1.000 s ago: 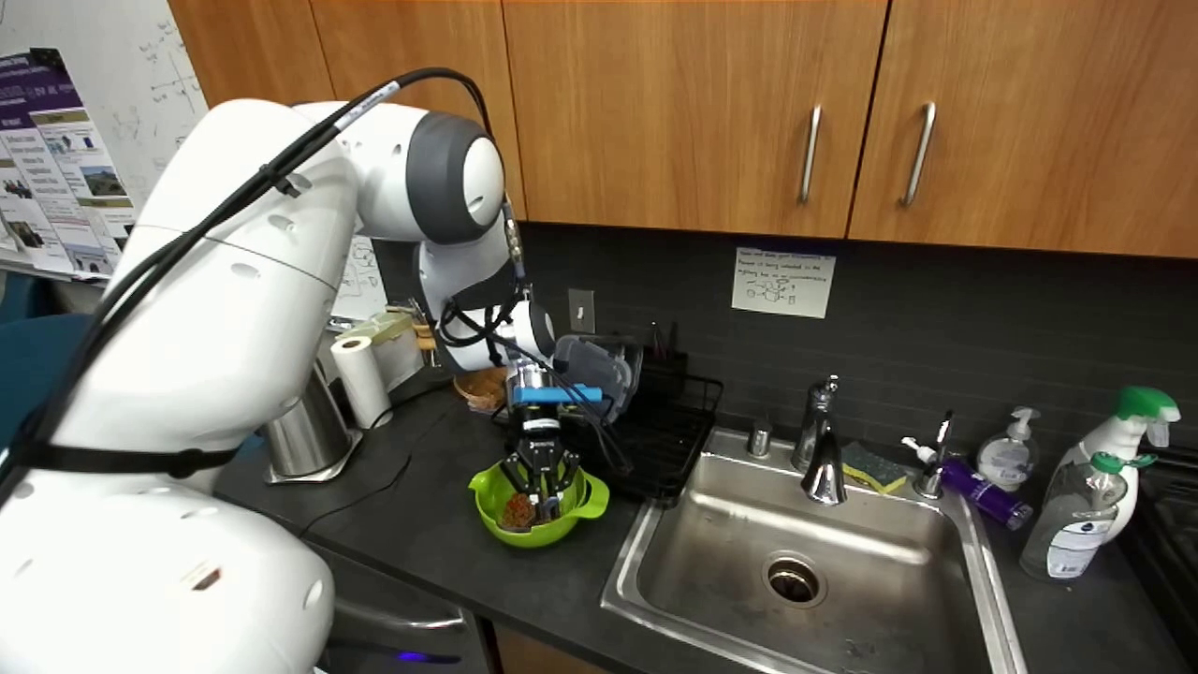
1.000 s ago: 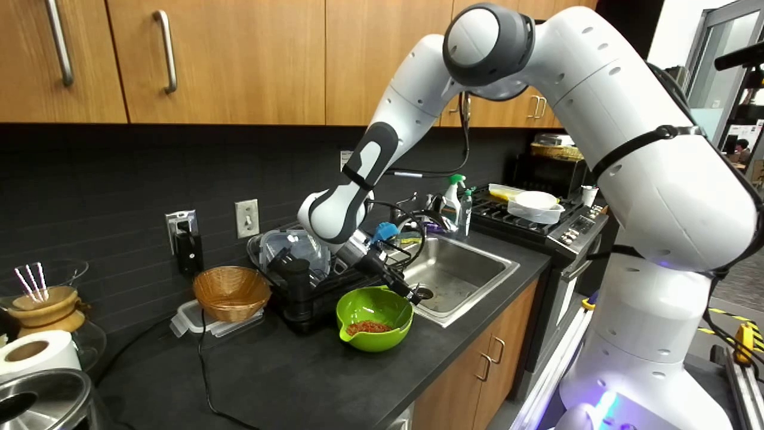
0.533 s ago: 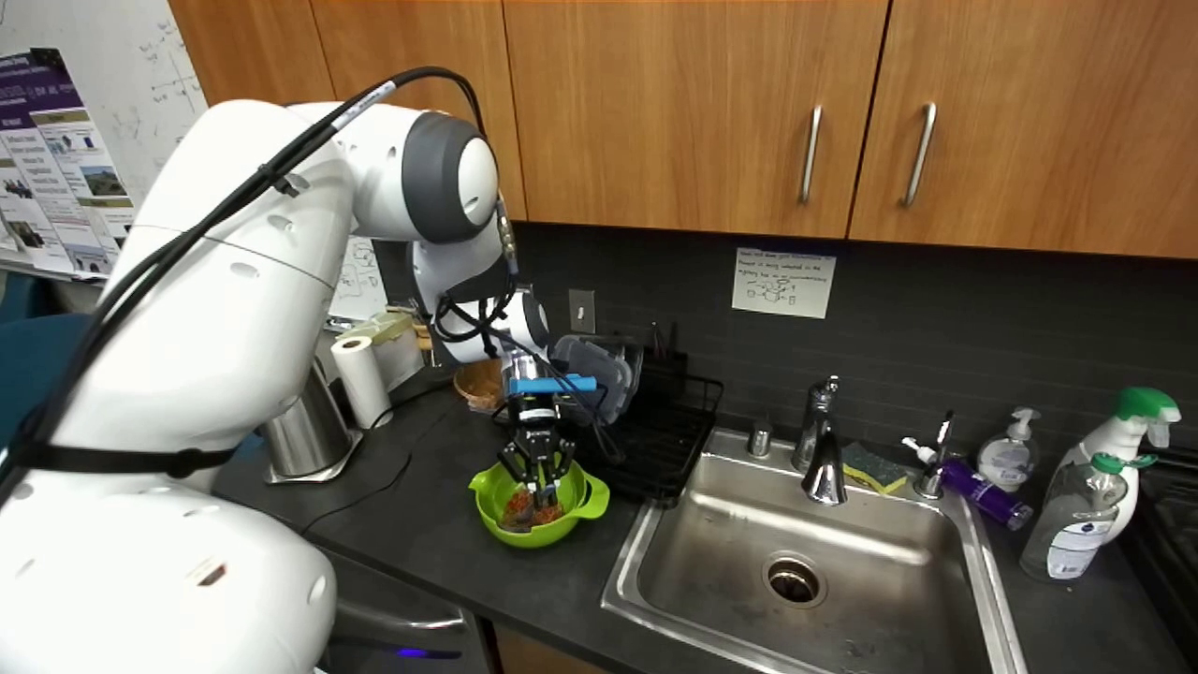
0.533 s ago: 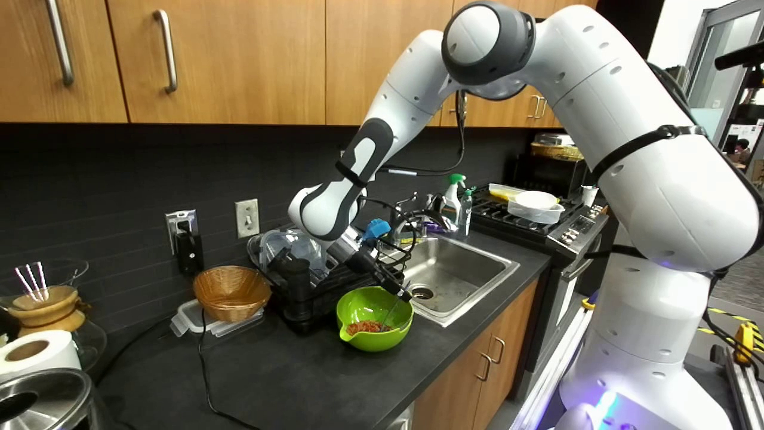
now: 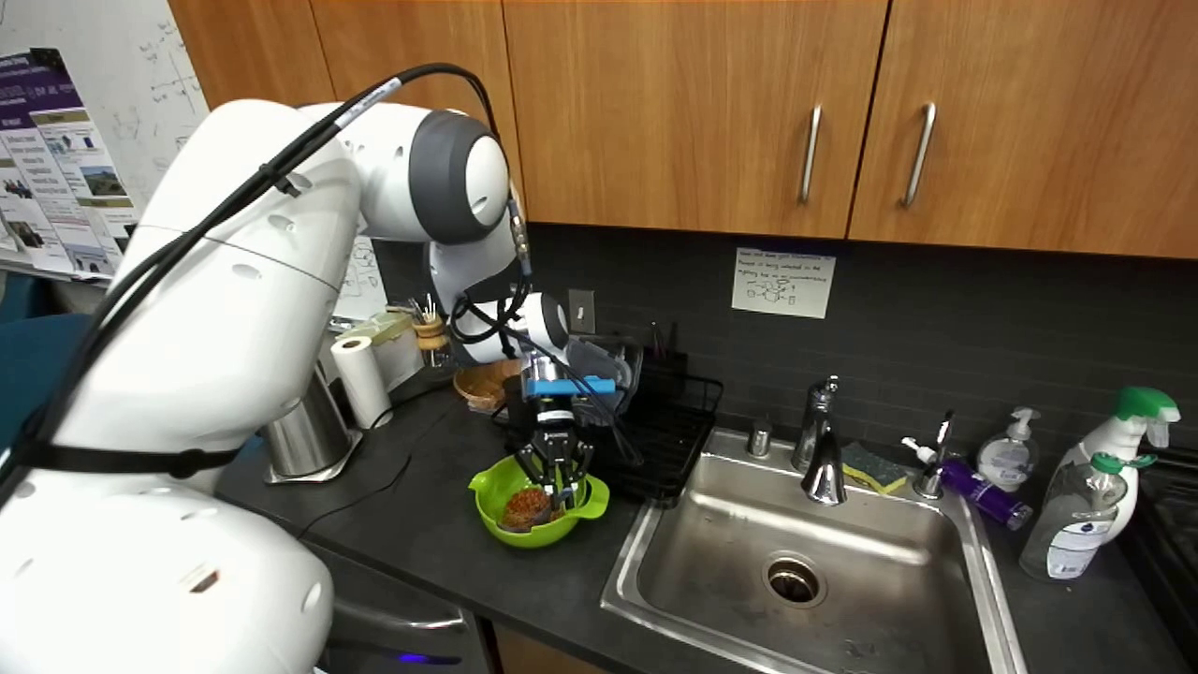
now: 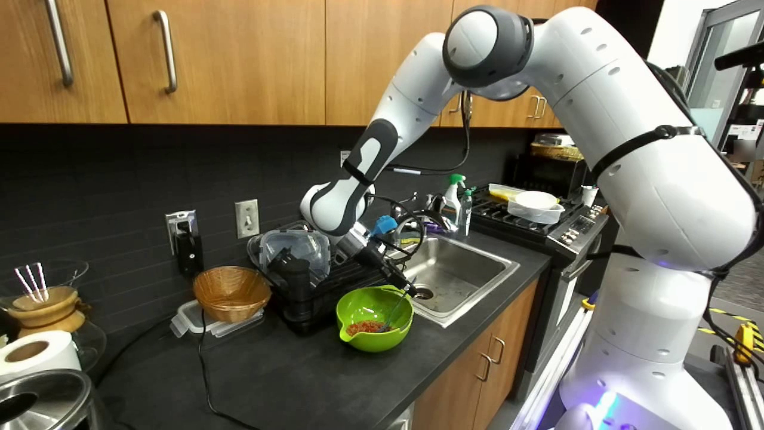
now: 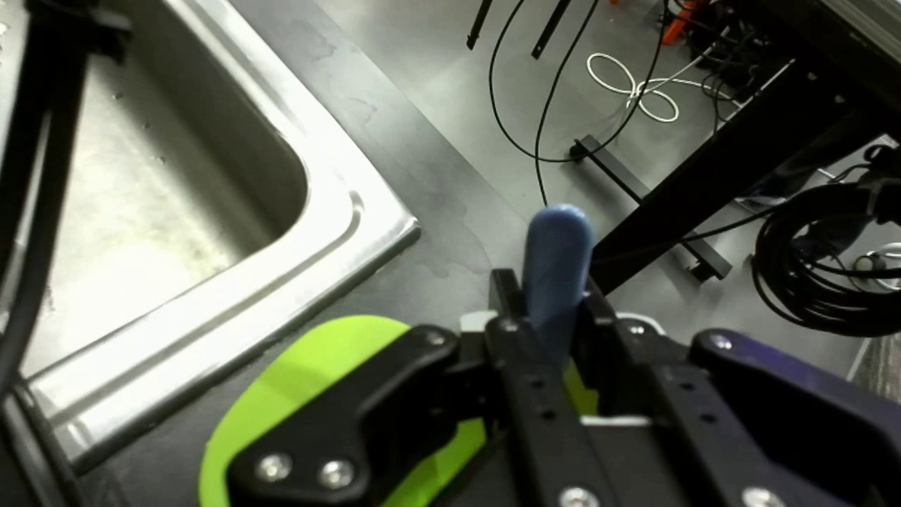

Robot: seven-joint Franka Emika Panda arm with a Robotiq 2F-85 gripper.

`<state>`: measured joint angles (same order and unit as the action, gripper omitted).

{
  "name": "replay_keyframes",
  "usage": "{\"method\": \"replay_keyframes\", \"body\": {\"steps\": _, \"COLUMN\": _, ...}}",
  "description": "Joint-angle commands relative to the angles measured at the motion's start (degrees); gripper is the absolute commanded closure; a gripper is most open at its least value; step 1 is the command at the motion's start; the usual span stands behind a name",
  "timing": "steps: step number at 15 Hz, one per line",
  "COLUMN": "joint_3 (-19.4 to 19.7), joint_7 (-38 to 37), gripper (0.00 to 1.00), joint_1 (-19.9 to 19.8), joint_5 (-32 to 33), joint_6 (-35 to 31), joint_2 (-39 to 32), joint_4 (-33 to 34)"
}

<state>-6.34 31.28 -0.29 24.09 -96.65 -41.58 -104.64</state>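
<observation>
My gripper (image 7: 549,299) is shut on the blue handle (image 7: 558,246) of a utensil. The handle stands up between the two fingertips in the wrist view. In both exterior views the gripper (image 5: 560,494) (image 6: 412,291) is at the bowl's rim on the sink side, tilted. The utensil's thin shaft (image 6: 392,312) slants down into the green bowl (image 5: 533,537) (image 6: 376,343), and its lower end meets a reddish-brown crumbly heap (image 5: 526,508) (image 6: 365,327). The shape of that end cannot be told. The bowl's green surface also shows below the gripper in the wrist view (image 7: 310,373).
A steel sink (image 5: 646,571) lies beside the bowl, with a faucet (image 5: 824,459). A black dish rack (image 5: 679,449) with a clear container (image 6: 295,254) stands behind. A wicker basket (image 6: 231,292), a kettle (image 5: 309,431) and a paper towel roll (image 5: 360,379) stand farther along the counter.
In the exterior views my gripper first rises and shifts slightly, then moves just a little sideways toward the bowl's handle, with the utensil in it. More of the reddish-brown heap shows now. The bowl stays in place.
</observation>
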Motion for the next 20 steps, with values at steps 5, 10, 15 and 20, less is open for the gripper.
{"method": "replay_keyframes", "body": {"steps": 5, "joint_3": -0.5, "joint_7": 0.9, "gripper": 0.95, "joint_1": -0.2, "joint_5": -0.4, "joint_6": -0.5, "joint_2": 0.5, "joint_4": -2.5}}
{"method": "replay_keyframes", "body": {"steps": 10, "joint_3": -2.1, "joint_7": 1.3, "gripper": 0.95, "joint_1": 1.6, "joint_5": -0.1, "joint_6": -1.2, "joint_2": 0.3, "joint_4": -1.7}}
{"method": "replay_keyframes", "body": {"steps": 15, "joint_3": -2.1, "joint_7": 1.4, "gripper": 0.95, "joint_1": 2.6, "joint_5": 0.0, "joint_6": -1.0, "joint_2": 1.2, "joint_4": 0.1}}
{"method": "replay_keyframes", "body": {"steps": 20, "joint_3": -1.2, "joint_7": 1.2, "gripper": 0.95, "joint_1": 1.5, "joint_5": -0.2, "joint_6": -2.0, "joint_2": 1.7, "joint_4": 0.3}}
